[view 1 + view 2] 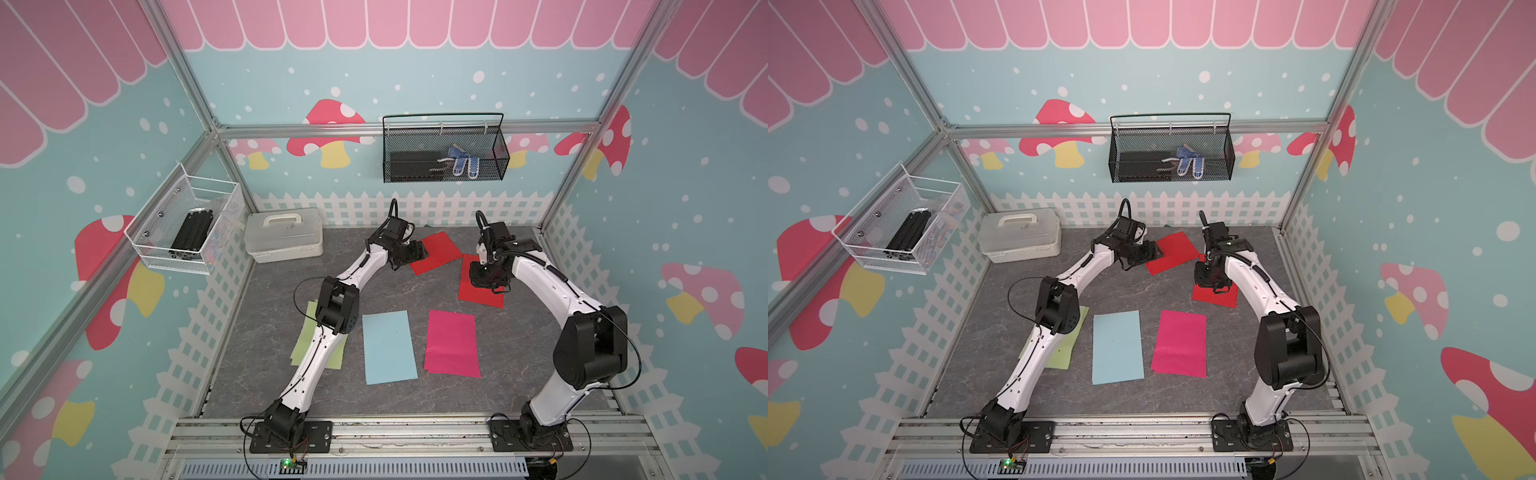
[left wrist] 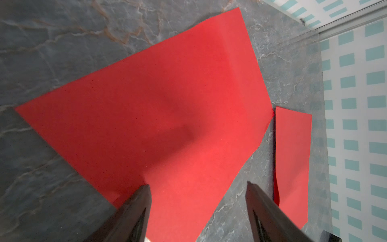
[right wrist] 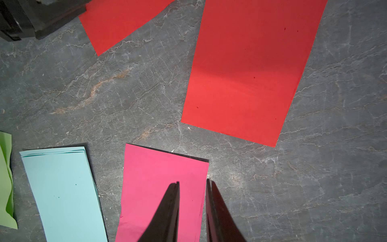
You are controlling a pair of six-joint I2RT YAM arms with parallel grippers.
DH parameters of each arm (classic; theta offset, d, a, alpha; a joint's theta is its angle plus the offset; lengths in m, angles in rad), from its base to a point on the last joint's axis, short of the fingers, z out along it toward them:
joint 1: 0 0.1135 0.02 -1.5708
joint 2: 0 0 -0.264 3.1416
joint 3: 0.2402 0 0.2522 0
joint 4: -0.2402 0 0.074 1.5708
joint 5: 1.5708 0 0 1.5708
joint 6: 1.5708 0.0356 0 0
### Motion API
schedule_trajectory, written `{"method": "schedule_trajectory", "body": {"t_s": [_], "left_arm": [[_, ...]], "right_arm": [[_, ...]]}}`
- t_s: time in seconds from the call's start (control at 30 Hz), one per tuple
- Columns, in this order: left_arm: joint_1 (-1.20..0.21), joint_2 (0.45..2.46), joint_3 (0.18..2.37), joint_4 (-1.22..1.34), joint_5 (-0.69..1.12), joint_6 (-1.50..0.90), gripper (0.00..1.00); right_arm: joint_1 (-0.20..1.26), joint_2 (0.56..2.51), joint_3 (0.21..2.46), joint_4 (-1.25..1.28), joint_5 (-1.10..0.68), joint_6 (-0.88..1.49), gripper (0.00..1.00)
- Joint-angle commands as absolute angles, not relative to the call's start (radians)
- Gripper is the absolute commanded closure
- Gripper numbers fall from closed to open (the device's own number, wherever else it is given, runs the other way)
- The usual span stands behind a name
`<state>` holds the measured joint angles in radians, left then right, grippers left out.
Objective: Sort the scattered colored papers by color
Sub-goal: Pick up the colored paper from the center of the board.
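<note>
Looking across the grey marbled bench (image 1: 257,332), you have a light green paper sheet (image 1: 1061,359), a light blue paper stack (image 1: 388,347) and a magenta-pink paper sheet (image 1: 452,344) side by side near the arm bases. Two red sheets lie farther back. Your left gripper (image 2: 198,184) holds its fingers released over the far red paper sheet (image 1: 436,251). Your right gripper (image 3: 193,181) hangs above the nearer red paper sheet (image 1: 482,298), fingers nearly together, grasping nothing.

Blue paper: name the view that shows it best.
Either top view: the whole blue paper shows, uncovered. The right wrist view cuts it off at the frame edge; the left wrist view misses it.
</note>
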<state>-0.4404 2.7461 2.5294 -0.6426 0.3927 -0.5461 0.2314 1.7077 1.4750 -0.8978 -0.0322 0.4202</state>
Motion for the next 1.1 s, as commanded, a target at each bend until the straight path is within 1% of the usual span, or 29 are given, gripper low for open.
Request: {"method": "schedule_trajectory", "body": {"t_s": [0.0,0.57,0.9,1.07], "left_arm": [[-0.450,2.741,2.443,-0.708,0.362,-0.534,0.25],[-0.458,2.482,2.017,-0.704,0.277,-0.485,0.25],[-0.470,2.302,1.710,-0.568,0.269,-0.526,0.25],[-0.484,2.237,1.633,-0.543,0.266,-0.541,0.25]], "right_arm": [[0.241,1.681,1.484,-0.920,-0.011,0.423,0.76],[0.244,1.675,1.475,-0.920,-0.035,0.418,0.75],[0.271,1.694,1.440,-0.891,-0.064,0.437,0.75],[0.283,1.712,1.441,-0.881,-0.081,0.451,0.76]]}}
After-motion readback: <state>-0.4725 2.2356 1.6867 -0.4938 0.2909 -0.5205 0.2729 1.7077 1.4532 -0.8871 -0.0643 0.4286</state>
